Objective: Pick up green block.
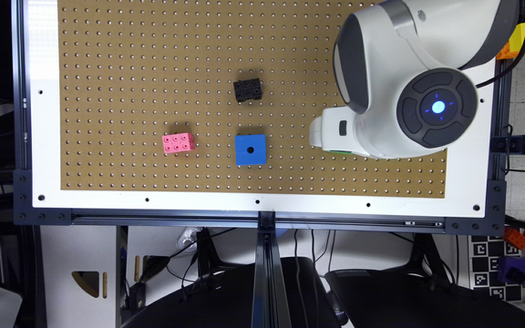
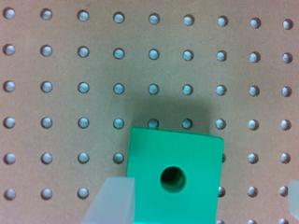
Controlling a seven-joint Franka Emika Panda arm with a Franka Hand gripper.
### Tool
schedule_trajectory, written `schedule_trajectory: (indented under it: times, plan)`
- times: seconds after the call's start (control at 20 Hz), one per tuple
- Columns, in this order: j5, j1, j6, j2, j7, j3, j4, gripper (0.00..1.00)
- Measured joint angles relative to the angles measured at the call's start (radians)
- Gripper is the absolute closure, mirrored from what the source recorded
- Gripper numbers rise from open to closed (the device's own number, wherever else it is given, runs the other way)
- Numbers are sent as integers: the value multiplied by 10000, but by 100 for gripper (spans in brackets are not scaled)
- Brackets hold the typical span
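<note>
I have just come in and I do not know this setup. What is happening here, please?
A white robot arm hangs over a brown pegboard, working on the green block. In the wrist view the open gripper sits around the block, one finger beside it, not yet closed. A blue cube, a pink brick and a black brick lie apart on the board.

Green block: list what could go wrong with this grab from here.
1. In the wrist view the green block sits off-centre between the fingers, close to one; closing may shove or twist it rather than clamp it.
2. The arm hides it in the exterior view, so only the wrist view can confirm alignment.
</note>
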Motion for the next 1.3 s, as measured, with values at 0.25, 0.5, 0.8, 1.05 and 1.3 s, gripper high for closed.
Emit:
schedule_trajectory:
  times: [0.25, 0.5, 0.8, 1.05, 1.3]
  plan:
    - [-50, -4, 5, 164, 0, -50, 107, 0]
    - [-112, -5, 6, 332, 0, -97, 236, 0]
    - [-136, -10, 6, 338, 0, -172, 239, 0]
    - [-181, -7, 250, 690, 0, -216, 237, 0]
    - [-301, -5, 684, 1136, 6, -252, 353, 0]
